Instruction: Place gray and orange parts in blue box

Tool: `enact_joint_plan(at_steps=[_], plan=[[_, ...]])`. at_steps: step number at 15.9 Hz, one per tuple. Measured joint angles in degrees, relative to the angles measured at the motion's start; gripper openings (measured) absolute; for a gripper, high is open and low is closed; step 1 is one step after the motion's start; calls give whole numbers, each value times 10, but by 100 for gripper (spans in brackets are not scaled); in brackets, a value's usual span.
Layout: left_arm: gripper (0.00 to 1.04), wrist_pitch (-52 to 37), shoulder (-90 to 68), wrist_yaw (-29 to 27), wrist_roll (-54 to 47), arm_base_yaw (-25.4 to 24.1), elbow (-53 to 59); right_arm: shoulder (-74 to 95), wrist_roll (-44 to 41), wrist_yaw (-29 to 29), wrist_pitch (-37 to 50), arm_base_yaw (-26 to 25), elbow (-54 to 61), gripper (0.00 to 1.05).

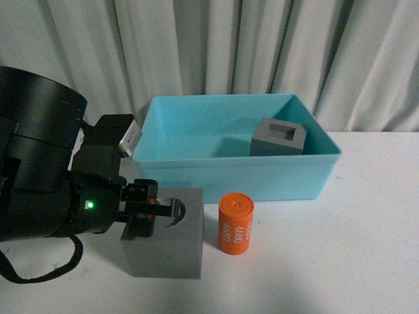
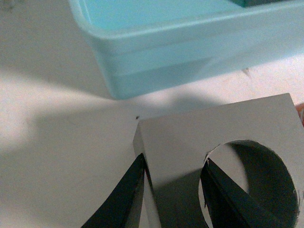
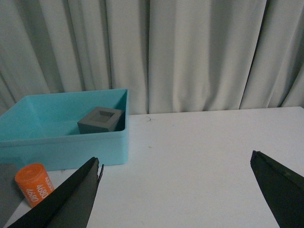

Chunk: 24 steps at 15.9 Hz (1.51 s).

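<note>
White table before pale pleated curtain.

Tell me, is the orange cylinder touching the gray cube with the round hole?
Apart. The front view shows white table between the orange cylinder and the matte gray cube with the round recess.

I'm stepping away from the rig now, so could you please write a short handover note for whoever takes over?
Left gripper: jaws straddle one wall of the round-recess gray cube, one inside the recess, apparently pinching it. The cube sits on the table, not lifted.
Right gripper: open, empty, above the table.
Done: square-recess gray cube lies in the blue box.
Left: the round-recess cube, then the orange cylinder standing beside it, in front of the box.
</note>
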State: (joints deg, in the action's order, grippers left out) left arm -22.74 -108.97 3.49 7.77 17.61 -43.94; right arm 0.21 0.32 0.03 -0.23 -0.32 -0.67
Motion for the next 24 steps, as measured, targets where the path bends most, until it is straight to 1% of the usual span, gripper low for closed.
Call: enact_joint_plan(at_steps=[1, 2, 3, 7, 9, 10, 13, 15, 16, 17, 20, 24], plan=[[30, 8, 12, 1, 2, -2, 8, 0, 0, 0, 0, 0, 0, 98], [25, 21, 32, -1, 4, -4, 17, 0, 0, 0, 0, 0, 0, 98], [23, 37, 50, 0, 9, -9, 24, 0, 0, 0, 0, 0, 0, 98], [23, 133, 195, 7, 34, -41, 48, 0, 0, 0, 0, 0, 0, 98], [22, 174, 279, 10, 44, -55, 25, 0, 0, 0, 0, 0, 0, 98], [22, 179, 289, 11, 47, -56, -2, 0, 0, 0, 0, 0, 0, 98], [22, 159, 224, 2, 51, -45, -106, 0, 0, 0, 0, 0, 0, 98], [22, 137, 151, -3, 40, -34, -167, 0, 0, 0, 0, 0, 0, 98], [22, 142, 112, -5, 38, -33, -203, 0, 0, 0, 0, 0, 0, 98], [22, 138, 42, -12, 21, -27, -258, 0, 0, 0, 0, 0, 0, 98], [22, 143, -26, -19, -3, -23, -293, 0, 0, 0, 0, 0, 0, 98], [22, 134, -46, -27, -7, -22, -291, 0, 0, 0, 0, 0, 0, 98]])
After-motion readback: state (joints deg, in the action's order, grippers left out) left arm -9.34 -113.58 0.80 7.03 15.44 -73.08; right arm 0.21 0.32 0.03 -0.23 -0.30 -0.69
